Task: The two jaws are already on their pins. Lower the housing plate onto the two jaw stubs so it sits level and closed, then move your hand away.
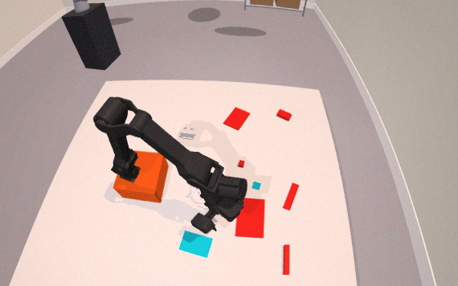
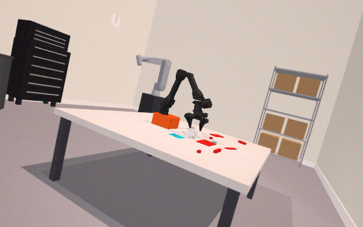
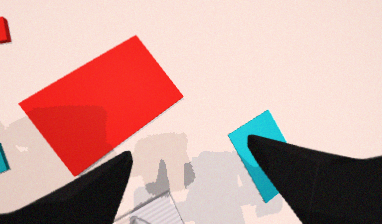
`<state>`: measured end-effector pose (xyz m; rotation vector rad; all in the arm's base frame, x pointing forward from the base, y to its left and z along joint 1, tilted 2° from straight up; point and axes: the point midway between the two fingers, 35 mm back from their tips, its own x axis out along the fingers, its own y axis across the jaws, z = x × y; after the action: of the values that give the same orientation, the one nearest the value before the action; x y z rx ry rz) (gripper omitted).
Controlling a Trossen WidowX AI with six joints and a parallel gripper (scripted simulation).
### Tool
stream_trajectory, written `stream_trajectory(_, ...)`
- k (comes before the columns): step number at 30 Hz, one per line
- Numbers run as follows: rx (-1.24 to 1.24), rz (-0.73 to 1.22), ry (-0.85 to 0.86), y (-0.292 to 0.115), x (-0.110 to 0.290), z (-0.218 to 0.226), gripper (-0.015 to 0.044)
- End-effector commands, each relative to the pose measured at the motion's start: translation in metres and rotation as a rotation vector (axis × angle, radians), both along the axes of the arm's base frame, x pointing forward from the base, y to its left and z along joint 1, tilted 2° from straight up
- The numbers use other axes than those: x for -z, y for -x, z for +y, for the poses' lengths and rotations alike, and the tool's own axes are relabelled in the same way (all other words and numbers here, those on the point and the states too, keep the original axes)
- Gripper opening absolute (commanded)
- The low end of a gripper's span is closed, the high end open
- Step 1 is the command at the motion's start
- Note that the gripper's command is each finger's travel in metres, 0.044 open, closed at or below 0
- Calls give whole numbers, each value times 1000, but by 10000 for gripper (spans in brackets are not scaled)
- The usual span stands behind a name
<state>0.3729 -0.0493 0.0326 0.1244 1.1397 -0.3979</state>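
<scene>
A pale jaw assembly (image 1: pixel 194 194) (image 2: pixel 192 133) lies on the table, mostly hidden under the arm in the top view; a ribbed grey part of it (image 3: pixel 161 212) enters the wrist view at the bottom. Its jaws and stubs cannot be told apart. A small separate pale grey piece (image 1: pixel 187 132), which looks like the housing plate, lies farther back in the top view; I cannot make it out in the other views. My gripper (image 1: pixel 222 225) (image 2: pixel 195 129) (image 3: pixel 191 148) is open and empty, pointing down above the table close to the jaw assembly.
A large red plate (image 1: pixel 251 225) (image 2: pixel 206 143) (image 3: pixel 99 100) and a cyan plate (image 1: pixel 198 246) (image 2: pixel 176 136) (image 3: pixel 259 131) lie flat near the gripper. Several red pieces and a small cyan block (image 1: pixel 256 185) lie around. An orange box (image 1: pixel 152 173) (image 2: pixel 165 121) stands at the arm's base.
</scene>
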Motion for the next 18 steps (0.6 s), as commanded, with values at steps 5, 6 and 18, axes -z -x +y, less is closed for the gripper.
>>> stream_trajectory(5,-226,57,1,2,0,59,440)
stream_trajectory(6,-256,65,2,4,0,66,440)
stream_trajectory(18,-638,160,34,30,0,155,440)
